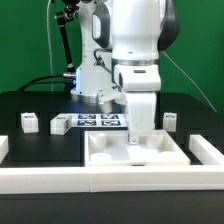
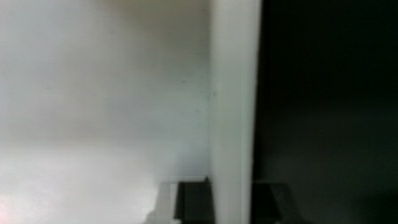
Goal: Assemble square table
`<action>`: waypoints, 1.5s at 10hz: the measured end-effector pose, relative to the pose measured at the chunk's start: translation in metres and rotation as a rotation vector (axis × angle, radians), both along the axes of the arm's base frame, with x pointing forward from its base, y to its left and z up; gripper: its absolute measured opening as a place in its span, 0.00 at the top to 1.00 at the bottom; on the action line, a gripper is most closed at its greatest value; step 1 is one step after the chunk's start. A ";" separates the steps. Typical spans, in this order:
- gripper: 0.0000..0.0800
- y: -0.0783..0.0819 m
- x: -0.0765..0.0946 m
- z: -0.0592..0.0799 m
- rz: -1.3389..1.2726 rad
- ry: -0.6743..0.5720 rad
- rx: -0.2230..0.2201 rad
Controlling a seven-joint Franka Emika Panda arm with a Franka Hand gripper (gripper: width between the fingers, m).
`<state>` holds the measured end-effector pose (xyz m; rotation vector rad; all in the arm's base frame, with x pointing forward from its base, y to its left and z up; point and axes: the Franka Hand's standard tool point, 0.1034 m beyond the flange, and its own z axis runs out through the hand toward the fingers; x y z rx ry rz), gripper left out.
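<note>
the square tabletop (image 1: 135, 152), a white plastic slab with a raised rim (image 2: 235, 100), lies flat on the black desk (image 1: 40, 145) at the front middle of the exterior view. it sits tucked inside the white border bar (image 1: 100, 178), which runs along the front and turns back at both sides. no leg is fitted to it yet.

my gripper (image 1: 138, 134) points straight down onto the far part of the slab. in the wrist view a thin white upright edge runs between my two dark fingers (image 2: 192, 205), with pale flat plastic on one side and darkness on the other. from that i judge my gripper is pinched together on the tabletop's rim. a thin wall is the one place i can hold a slab too wide to span, and a hold there would let me drag it square against the bar.

the loose parts lie behind on the desk. a first leg (image 1: 29, 121) and a second leg (image 1: 59, 124) sit toward the exterior view's left, and a third leg (image 1: 170, 120) toward its right, all apart from the tabletop. between them the marker board (image 1: 100, 120) lies flat, just behind my gripper. i cannot see a fourth leg. the task looks to be near its start.
</note>
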<state>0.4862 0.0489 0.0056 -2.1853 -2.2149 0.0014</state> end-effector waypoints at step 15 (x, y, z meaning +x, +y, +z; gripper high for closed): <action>0.19 0.029 0.009 0.000 -0.033 0.007 0.001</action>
